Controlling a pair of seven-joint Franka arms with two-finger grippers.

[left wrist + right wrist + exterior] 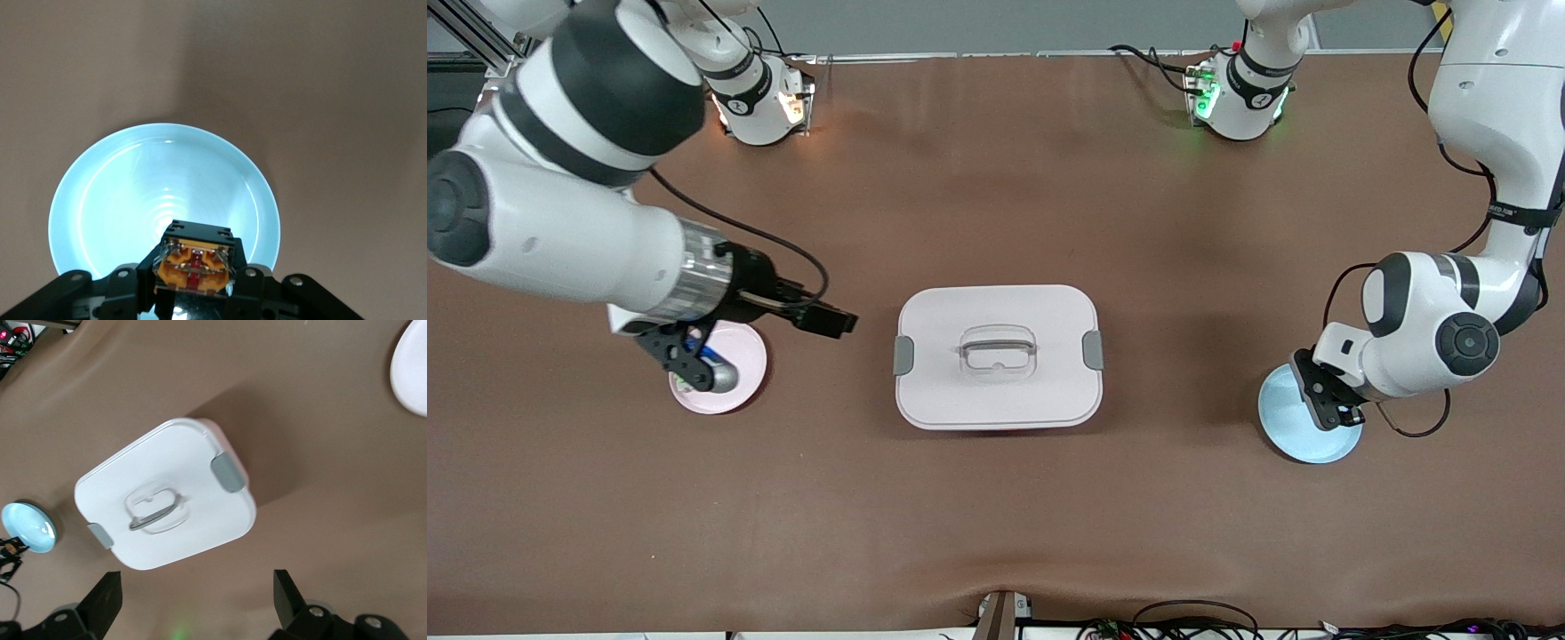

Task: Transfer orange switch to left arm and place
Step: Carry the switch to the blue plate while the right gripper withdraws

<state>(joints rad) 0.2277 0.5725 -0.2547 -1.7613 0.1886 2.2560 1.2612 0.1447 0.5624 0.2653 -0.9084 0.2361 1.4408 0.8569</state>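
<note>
now the left gripper (pixel 193 293) is closed tight on the orange switch (pixel 194 265), its fingers (pixel 137 283) pressing the small black block from both sides with the orange middle showing between them. it hangs over the blue plate (pixel 100 200), and the switch sits above the plate's inner part rather than its rim; whether the switch touches the plate i cannot tell. in the front view the left gripper (pixel 1329 400) covers part of that blue plate (pixel 1294 431) at the left arm's end of the table, and the switch itself is hidden there by the black fingers.

the right gripper (pixel 193 600) has its jaws spread as wide as they go and holds nothing; bare brown table (pixel 320 540) shows between the two fingers (pixel 107 603). in the front view the right gripper (pixel 698 360) is over the pink plate (pixel 738 391) at the right arm's end, and a small block with a green centre (pixel 685 384) lies on that plate just beside the fingertips.

the box (pixel 996 356) stands closed on the table between the two grippers, well apart from both, its grey latches at either end and its handle recessed in the lid. neither claw touches it.
</note>
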